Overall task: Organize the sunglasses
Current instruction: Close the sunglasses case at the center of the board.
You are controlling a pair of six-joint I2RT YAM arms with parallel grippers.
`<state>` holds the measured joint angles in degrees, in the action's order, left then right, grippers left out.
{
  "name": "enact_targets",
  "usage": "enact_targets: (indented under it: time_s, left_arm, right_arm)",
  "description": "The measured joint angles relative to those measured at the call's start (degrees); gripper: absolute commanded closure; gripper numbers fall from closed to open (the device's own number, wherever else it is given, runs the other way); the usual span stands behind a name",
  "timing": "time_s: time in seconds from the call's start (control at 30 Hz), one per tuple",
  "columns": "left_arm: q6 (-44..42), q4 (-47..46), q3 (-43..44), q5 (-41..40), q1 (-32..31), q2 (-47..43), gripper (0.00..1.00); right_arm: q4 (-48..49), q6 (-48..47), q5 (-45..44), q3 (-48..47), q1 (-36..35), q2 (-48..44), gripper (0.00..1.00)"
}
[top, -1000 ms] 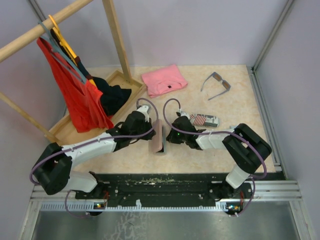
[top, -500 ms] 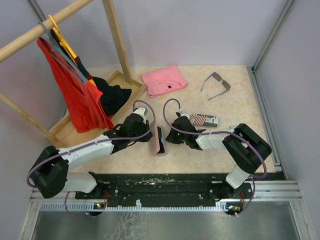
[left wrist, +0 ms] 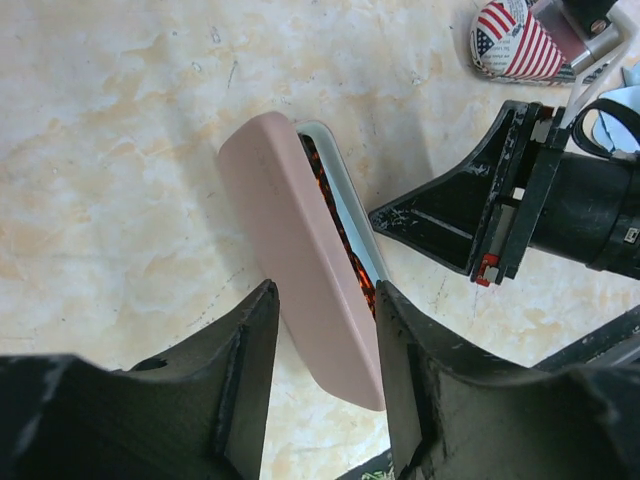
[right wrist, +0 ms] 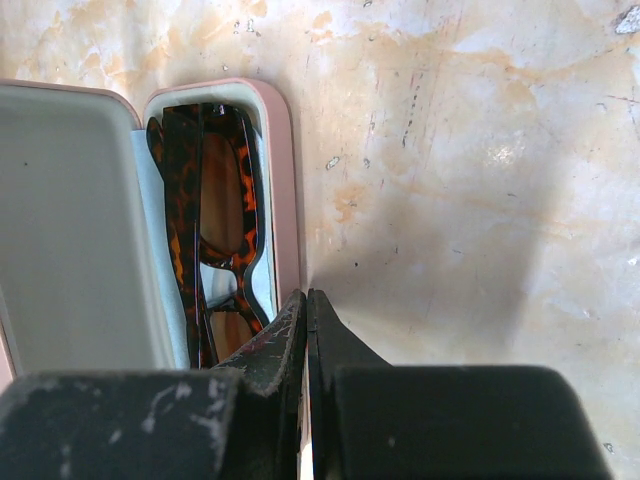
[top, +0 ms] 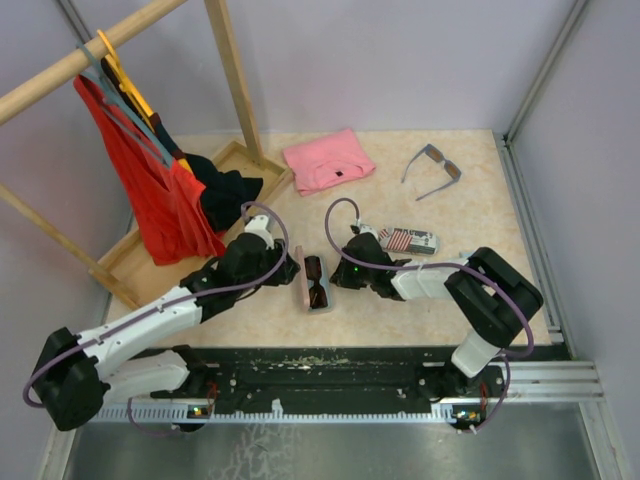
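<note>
Pink oblong case (top: 313, 283) holding brown-framed sunglasses (right wrist: 205, 240) is gaping; the spread left gripper (left wrist: 323, 300) should be folding its lid gently while the pressed-together right gripper (right wrist: 307, 305) is steadying the right rim.

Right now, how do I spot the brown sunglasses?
Look at the near middle of the table, where an open pink case lies. The brown sunglasses sit folded inside it. They are mottled brown; the grey-blue pair lies loose at the far right.

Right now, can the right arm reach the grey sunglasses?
Probably yes. The grey sunglasses lie uncovered on the right arm's side. Only the flag case lies between, and it looks low enough to pass over.
</note>
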<state>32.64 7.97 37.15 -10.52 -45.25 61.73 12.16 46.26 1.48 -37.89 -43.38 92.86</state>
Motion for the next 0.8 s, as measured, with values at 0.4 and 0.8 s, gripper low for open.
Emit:
enact_targets:
  time_s: [0.4, 0.8]
  left_arm:
    - [5.8, -3.5, -4.0, 4.3, 0.0, 2.0, 0.56]
    - [6.6, -7.8, -4.7, 5.9, 0.0, 5.6, 0.71]
  right_arm:
    - [0.0, 0.0, 0.1, 0.0, 0.0, 0.0, 1.0]
    - [0.0, 0.0, 0.3, 0.0, 0.0, 0.0, 1.0]
